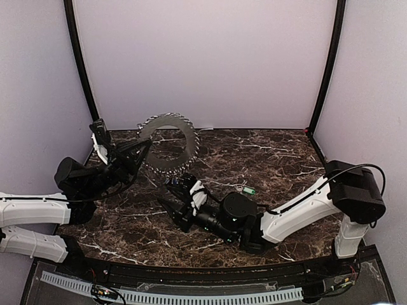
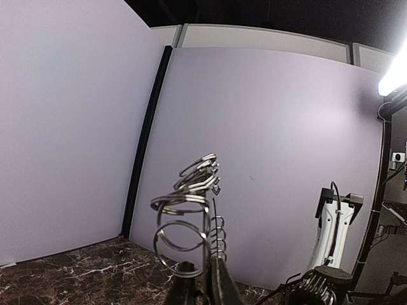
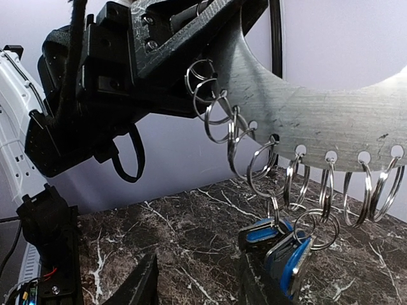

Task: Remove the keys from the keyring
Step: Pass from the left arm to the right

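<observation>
1. Top view. The left claw is clamped on the rim of the keyring, which stands upright over the far-left part of the marble table. The right claw sits low, just in front of the keyring, with its jaws parted and nothing between them. One green key lies loose on the table, well apart from the keyring. Black posts frame the lilac walls.
2. Left wrist view. The closed left claw shows at the bottom edge. Split rings stack above it and block part of the wall. The keyring plate is edge-on and hard to make out. The right arm stands at the far right.
3. Right wrist view. The left claw covers the upper-left part of the keyring. Split rings hang from holes along its lower edge. Blue keys dangle from them, just beside one finger of the open right claw.
</observation>
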Robot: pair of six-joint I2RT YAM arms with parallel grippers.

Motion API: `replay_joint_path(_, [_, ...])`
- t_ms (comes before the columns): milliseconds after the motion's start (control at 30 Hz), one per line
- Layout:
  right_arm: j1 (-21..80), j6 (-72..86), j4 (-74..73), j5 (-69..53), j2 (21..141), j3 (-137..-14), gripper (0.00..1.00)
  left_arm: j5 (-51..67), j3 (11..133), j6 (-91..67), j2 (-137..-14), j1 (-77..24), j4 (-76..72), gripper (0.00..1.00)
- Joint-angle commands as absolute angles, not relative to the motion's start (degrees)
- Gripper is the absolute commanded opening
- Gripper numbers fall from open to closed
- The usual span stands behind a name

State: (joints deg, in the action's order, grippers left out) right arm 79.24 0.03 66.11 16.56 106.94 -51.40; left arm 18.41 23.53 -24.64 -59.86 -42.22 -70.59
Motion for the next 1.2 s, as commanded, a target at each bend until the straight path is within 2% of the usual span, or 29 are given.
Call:
replay_joint_path(0, [79.72, -0.18, 67.24, 19.94, 108.19, -52.62, 0.42, 17.54, 25.26, -24.53, -57.92, -41.91, -73.47, 0.0])
replay_joint_path(700, [79.45, -3.52, 67.68, 23.55, 111.21, -55.4, 0.5, 15.86, 24.61, -24.91, -55.77, -41.85, -73.29, 0.0])
replay_joint_path(1167, [78.72, -10.27, 69.72, 24.21, 112.5, -57.07, 0.5, 14.19, 23.67, -29.23, -54.82, -41.86, -71.54, 0.0])
